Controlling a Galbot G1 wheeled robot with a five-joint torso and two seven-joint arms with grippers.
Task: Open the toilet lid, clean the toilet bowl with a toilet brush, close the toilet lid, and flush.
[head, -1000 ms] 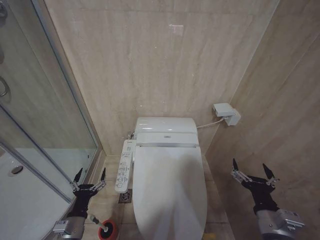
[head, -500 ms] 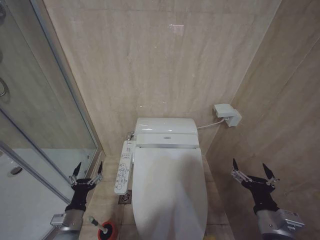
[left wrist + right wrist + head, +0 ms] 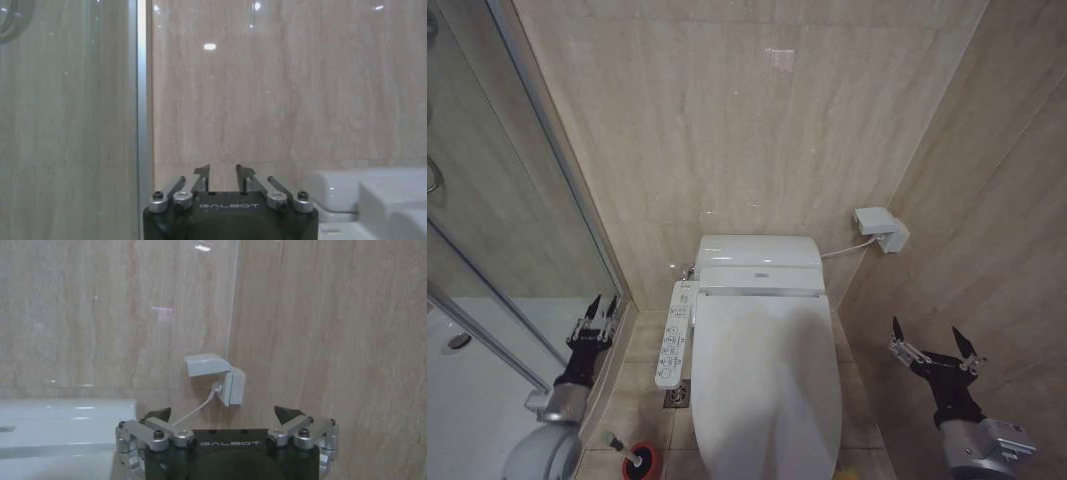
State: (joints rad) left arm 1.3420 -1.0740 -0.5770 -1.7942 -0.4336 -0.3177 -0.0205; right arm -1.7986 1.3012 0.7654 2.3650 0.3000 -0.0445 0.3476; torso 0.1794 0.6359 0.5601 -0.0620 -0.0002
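Note:
The toilet lid [image 3: 767, 385] lies shut, so the toilet bowl under it is hidden. Its white buttoned side panel [image 3: 675, 345] runs along the lid's left edge. The toilet brush [image 3: 619, 444] stands in its red cup [image 3: 644, 464] on the floor at the lower left. My left gripper [image 3: 600, 312] is raised beside the shower's glass frame, left of the panel, with its fingers [image 3: 203, 173] a narrow gap apart and nothing between them. My right gripper [image 3: 933, 348] hangs wide open to the right of the toilet, near the side wall, and holds nothing [image 3: 223, 416].
The toilet's back unit [image 3: 759, 262] meets the tiled rear wall. A white wall socket [image 3: 881, 228] with a cable sits to its right. The glass shower enclosure [image 3: 517, 230] closes off the left. A floor drain [image 3: 677, 394] lies beside the toilet.
My left arm has swung up and to the left, away from the brush toward the shower frame, and its fingers have drawn closer together. The right arm has not moved.

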